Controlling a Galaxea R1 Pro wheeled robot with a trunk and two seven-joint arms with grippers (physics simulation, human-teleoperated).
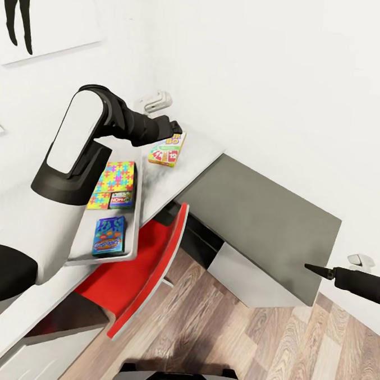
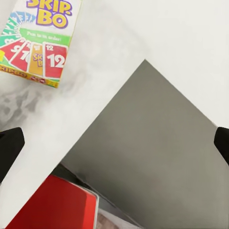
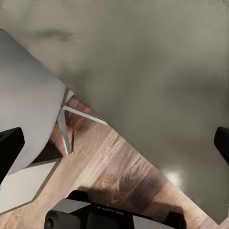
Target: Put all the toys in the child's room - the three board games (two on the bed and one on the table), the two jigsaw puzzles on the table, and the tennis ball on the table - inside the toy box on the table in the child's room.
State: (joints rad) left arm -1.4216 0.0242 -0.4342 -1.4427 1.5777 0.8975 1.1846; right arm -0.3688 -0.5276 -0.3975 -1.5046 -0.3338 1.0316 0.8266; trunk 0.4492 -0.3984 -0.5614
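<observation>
A white SKIP BO board game (image 1: 167, 148) (image 2: 40, 38) lies flat on the pale speckled part of the table (image 1: 198, 151). My left gripper (image 1: 175, 125) (image 2: 114, 143) hovers open just beyond the game's far end, with nothing between its fingers. The translucent toy box (image 1: 101, 259) stands on the table under my left forearm. It holds a colourful jigsaw puzzle (image 1: 116, 177), a small dark printed box (image 1: 121, 199) and a blue printed box (image 1: 109, 235). My right gripper (image 1: 311, 269) (image 3: 114, 143) is open and empty over the near right corner of the dark grey top (image 1: 267, 217).
A red chair (image 1: 146, 266) is tucked under the table beside the toy box. Its metal legs (image 3: 67, 112) stand on the wood-plank floor (image 1: 248, 340). A white wall fixture (image 1: 156, 102) sits behind the table, and white walls close the far side.
</observation>
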